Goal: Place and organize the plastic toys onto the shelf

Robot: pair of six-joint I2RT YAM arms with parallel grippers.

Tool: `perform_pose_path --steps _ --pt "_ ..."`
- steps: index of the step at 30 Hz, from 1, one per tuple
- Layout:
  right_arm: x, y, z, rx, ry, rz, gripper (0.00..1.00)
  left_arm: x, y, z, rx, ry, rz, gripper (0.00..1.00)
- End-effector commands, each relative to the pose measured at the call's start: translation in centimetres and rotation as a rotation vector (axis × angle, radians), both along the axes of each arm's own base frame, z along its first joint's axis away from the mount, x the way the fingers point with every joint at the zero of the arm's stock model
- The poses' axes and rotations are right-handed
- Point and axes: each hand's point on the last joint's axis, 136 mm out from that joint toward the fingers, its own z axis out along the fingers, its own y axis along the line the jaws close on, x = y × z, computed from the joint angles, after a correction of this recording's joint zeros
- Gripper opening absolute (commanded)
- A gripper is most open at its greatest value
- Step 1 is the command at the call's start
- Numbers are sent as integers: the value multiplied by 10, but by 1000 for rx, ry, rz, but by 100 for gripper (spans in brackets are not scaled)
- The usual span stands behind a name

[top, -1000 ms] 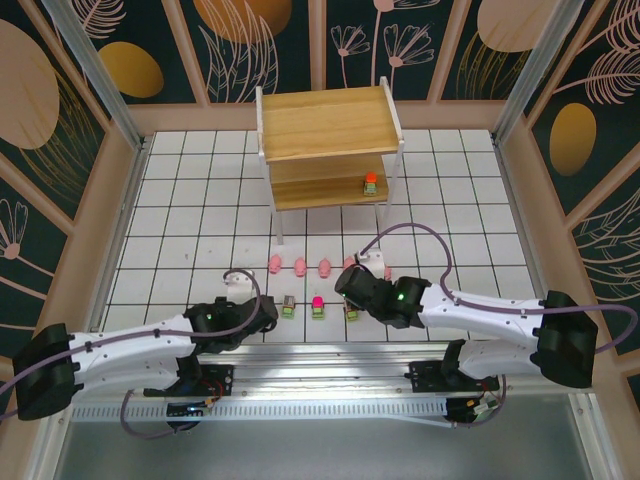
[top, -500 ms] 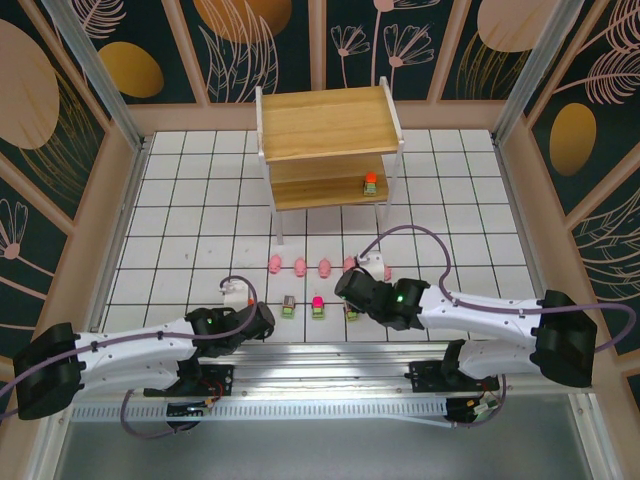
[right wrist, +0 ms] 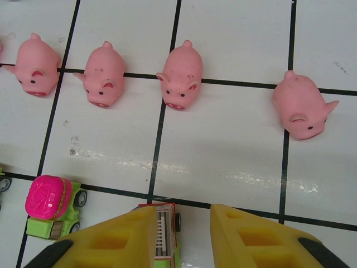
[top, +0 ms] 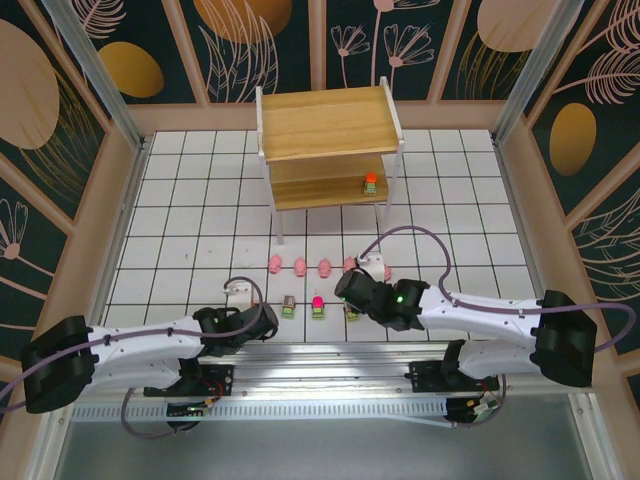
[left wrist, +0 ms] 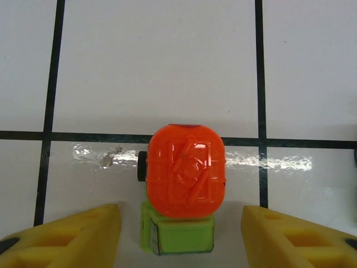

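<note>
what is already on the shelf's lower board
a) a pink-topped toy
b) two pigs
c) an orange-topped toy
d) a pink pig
c: an orange-topped toy stands on the lower board of the shelf, near its right end.

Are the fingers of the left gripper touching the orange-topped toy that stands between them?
Apart. The left wrist view shows a strip of white table on each side, between the orange-topped toy and each yellow finger of the left gripper.

A white-tiled tabletop with black grid lines sits inside a light wooden border, walled by dark teal panels bearing gold and pink plant motifs.
</note>
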Motion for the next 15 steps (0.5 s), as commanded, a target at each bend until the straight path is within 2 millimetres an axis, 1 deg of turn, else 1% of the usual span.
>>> perform_pose_path --steps 1,15 --pt "-4 -5 -9 -15 9 -11 30 -1 0 -2 1 9 9 56" --pt "-5 -6 -9 -20 4 -11 27 1 -2 -2 7 1 14 45"
